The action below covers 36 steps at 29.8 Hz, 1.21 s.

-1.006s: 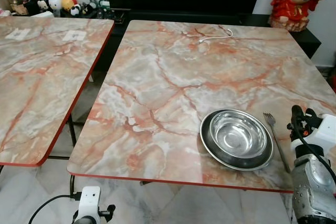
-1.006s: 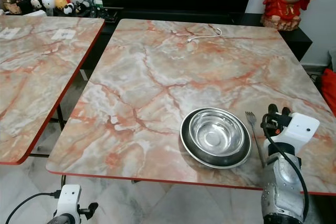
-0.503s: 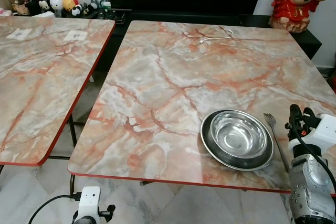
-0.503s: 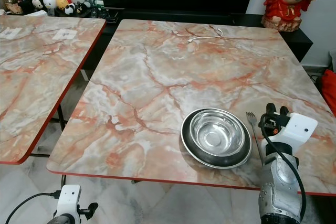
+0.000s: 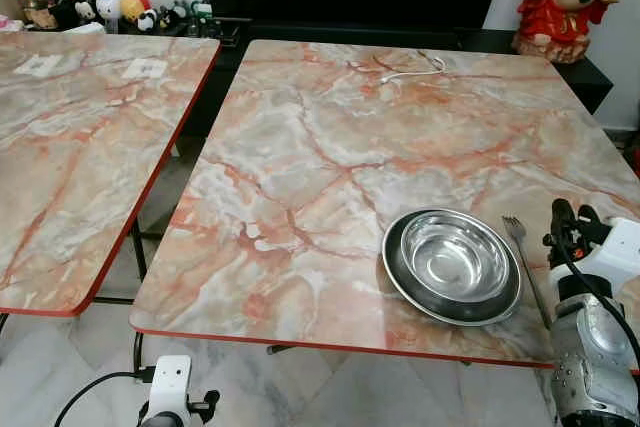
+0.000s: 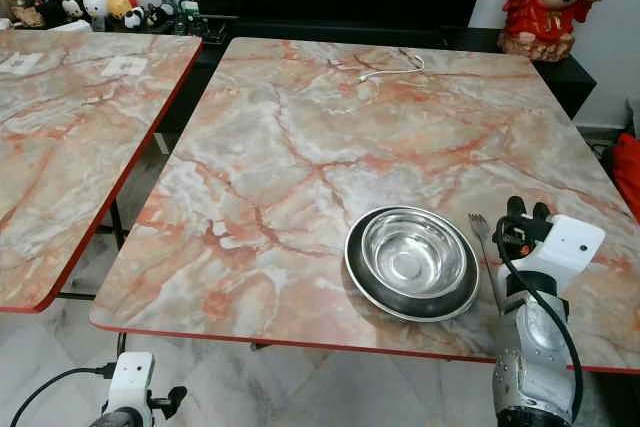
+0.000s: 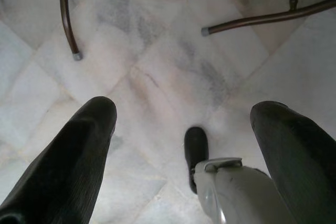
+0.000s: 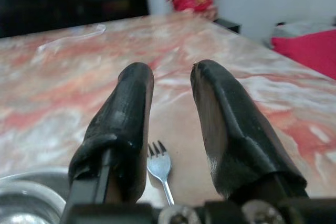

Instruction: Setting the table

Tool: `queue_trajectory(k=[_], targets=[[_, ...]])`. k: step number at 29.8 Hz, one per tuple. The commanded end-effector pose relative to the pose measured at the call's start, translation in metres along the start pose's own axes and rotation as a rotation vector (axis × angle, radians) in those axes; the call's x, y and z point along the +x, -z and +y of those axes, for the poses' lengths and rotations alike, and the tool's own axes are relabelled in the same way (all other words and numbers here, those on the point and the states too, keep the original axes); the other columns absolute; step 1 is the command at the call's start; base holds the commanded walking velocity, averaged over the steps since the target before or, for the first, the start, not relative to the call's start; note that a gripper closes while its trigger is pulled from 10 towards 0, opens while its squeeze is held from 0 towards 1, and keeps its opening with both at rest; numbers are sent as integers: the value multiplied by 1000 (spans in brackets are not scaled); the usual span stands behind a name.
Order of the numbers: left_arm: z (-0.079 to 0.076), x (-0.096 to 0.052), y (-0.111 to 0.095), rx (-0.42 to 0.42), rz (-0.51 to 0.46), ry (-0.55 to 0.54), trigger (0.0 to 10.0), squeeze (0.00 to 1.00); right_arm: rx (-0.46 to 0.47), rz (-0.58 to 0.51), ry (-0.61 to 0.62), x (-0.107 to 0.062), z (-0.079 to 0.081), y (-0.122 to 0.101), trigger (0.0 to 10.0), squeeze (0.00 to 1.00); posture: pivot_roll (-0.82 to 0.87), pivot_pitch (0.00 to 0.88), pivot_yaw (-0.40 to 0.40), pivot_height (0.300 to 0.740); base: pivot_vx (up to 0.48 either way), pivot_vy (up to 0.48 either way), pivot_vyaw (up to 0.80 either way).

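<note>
Already the round shiny steel bowl [image 5: 452,265] sits near the marble-patterned table's [image 5: 300,147] front edge, a thin stiff metal fork [image 6: 484,252] just beside it. Right gripper [image 8: 170,103], fingers parted and empty, hovers beside the fork; it looks light and slippery, best pinched mid-handle. Left gripper [image 7: 184,124] hangs open.

Head-high stereo pair, left wrist camera facing down, right one forward
</note>
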<state>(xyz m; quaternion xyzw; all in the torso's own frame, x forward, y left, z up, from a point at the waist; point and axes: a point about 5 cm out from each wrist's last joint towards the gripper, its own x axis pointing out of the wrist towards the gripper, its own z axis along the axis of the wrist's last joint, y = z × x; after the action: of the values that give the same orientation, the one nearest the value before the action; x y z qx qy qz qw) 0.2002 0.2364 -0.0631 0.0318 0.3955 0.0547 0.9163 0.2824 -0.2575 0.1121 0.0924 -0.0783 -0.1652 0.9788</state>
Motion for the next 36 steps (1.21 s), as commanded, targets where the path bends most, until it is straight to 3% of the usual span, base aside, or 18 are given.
queue_trajectory(k=[1,6,16,30,32,36], targets=[[10,-3,10,0,48,-27,10000,0,6,20,-12,-10,14,13,10000,0,66,0,-21,740,0,322,0],[23,-8,20,-4,73,-45,10000,0,-2,22,-17,-10,16,14,10000,0,65,0,-21,740,0,330,0],[29,-10,23,-5,80,-52,10000,0,-17,9,-3,-11,14,13,10000,0,67,0,-22,740,0,378,0],[29,-8,16,-13,67,-53,10000,0,-24,-6,-16,-6,20,10,10000,0,78,0,-26,740,0,363,0],[20,-5,12,-11,60,-43,10000,0,-27,-6,-22,-6,21,11,10000,0,79,0,-27,740,0,362,0],[15,-4,10,-10,56,-39,10000,0,-31,-6,-26,-6,22,11,10000,0,80,0,-25,740,0,362,0]])
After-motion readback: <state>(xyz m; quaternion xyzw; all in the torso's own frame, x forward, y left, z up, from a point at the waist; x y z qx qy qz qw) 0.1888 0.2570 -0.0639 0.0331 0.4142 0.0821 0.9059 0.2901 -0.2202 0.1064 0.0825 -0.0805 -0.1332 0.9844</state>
